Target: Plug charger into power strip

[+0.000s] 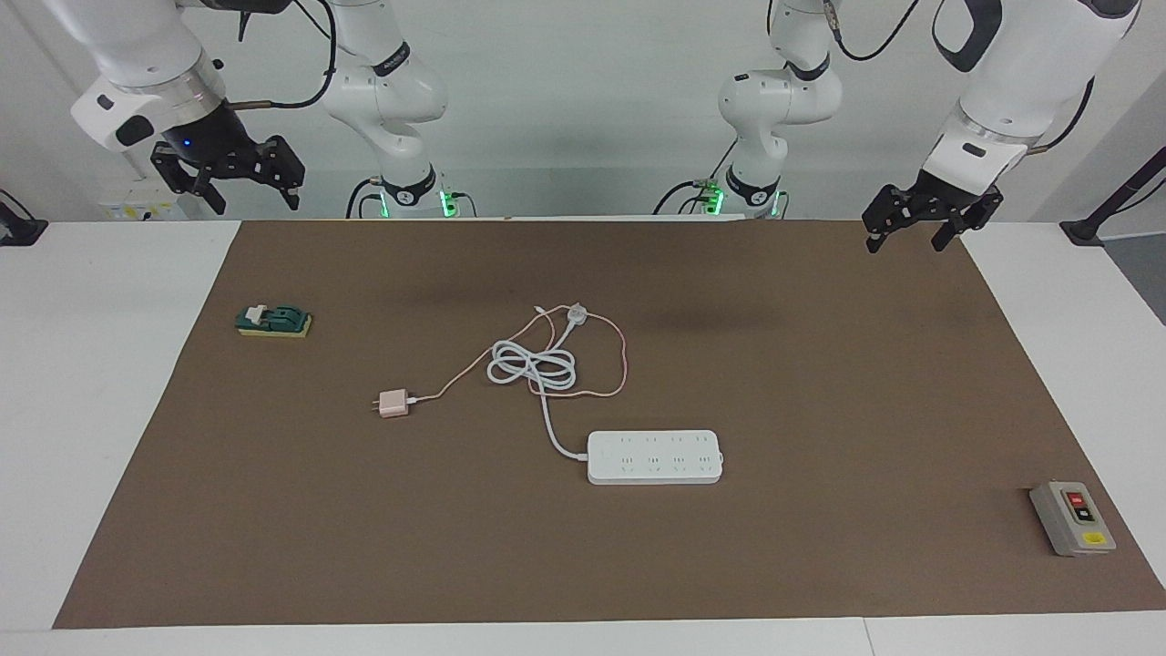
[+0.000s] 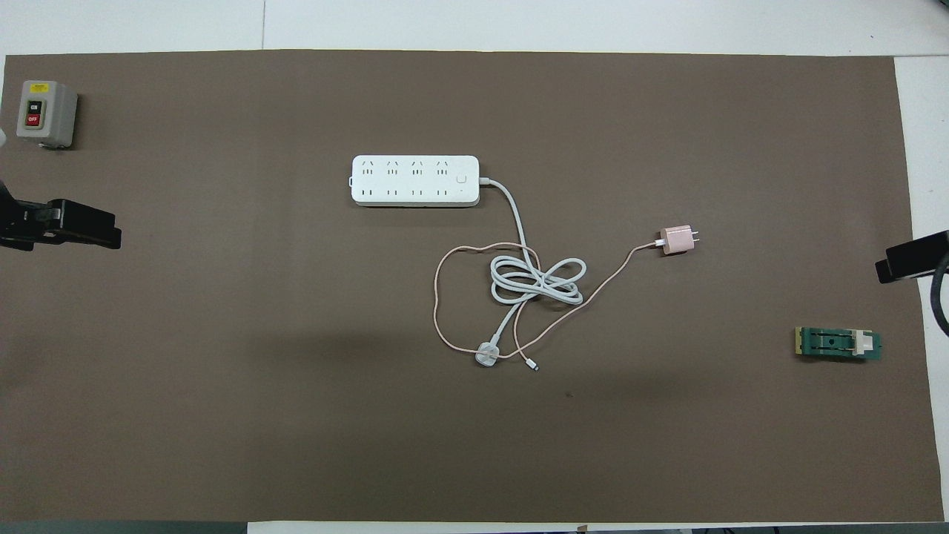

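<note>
Your left gripper [image 1: 920, 223] is hanging in the air over the middle of the mat's [image 1: 820, 364] edge at the left arm's end, fingers spread wide and holding nothing. Your right gripper [image 1: 232, 178] is hanging over the table edge at the right arm's end, its fingers also spread wide and empty. Both arms are waiting, well apart from everything on the mat.

In the overhead view, the strip [image 2: 415, 180] is lying flat, sockets up, at about twelve o'clock from the mat's middle. Its long axis is running across the table, from one arm's end toward the other. Its cord [image 2: 537, 278] is leaving the short end at three o'clock, bending nearer to you into a loose coil and ending in the white plug [image 2: 488, 354] at about six o'clock from the strip.

The charger [image 2: 676, 239] is lying on its side, apart from the strip, at about four o'clock from it. Its prongs are pointing to three o'clock, toward the right arm's end and away from the strip. Its pink cable [image 2: 474, 248] is leaving from the nine o'clock face and looping around and under the coil.

The green block [image 2: 838, 343] is lying near the right arm's end, and the grey box [image 2: 46, 113] is sitting in the corner at the left arm's end.
</note>
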You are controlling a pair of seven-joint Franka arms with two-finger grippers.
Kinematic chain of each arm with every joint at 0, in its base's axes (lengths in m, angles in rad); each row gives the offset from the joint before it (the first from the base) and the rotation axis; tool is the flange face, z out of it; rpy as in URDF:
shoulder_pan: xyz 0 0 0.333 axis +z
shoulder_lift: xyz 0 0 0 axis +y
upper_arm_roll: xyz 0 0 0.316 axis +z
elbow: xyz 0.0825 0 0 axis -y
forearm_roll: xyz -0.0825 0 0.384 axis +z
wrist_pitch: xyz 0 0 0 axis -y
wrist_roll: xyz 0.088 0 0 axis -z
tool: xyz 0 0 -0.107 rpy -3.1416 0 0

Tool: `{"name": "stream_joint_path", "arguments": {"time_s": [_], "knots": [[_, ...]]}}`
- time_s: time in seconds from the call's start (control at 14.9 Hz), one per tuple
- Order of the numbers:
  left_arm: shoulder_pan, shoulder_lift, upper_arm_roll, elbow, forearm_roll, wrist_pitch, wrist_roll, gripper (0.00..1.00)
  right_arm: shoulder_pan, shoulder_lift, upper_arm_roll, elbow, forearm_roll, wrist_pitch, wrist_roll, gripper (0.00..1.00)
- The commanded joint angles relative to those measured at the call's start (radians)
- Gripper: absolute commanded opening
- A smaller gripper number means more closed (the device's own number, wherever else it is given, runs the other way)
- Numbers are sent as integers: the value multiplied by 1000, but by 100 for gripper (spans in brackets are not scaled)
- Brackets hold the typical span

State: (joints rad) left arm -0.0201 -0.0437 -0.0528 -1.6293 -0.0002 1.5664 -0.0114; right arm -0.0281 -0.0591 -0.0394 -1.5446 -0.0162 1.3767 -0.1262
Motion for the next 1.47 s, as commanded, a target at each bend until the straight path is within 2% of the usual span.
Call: {"name": "stream_joint_path", "arguments": {"time_s": [0.0, 0.6, 0.87, 1.0, 1.41], "knots": [[6, -35, -4, -43, 12, 20, 16, 100, -12, -1, 6, -2, -2, 5, -10, 100], [6, -35, -2, -43, 13, 23, 10, 100, -15, -2, 6, -22, -1, 82, 23, 100], [5, -33, -2, -43, 14, 34, 10, 100, -18, 16, 6, -60, 22, 96, 259, 100], [5, -33, -2, -43, 13, 35, 10, 100, -24, 47, 3, -63, 93, 97, 389, 100], [6, -33, -2, -46, 12, 61, 10, 100, -56, 203, 1, -63, 297, 136, 742, 100]]}}
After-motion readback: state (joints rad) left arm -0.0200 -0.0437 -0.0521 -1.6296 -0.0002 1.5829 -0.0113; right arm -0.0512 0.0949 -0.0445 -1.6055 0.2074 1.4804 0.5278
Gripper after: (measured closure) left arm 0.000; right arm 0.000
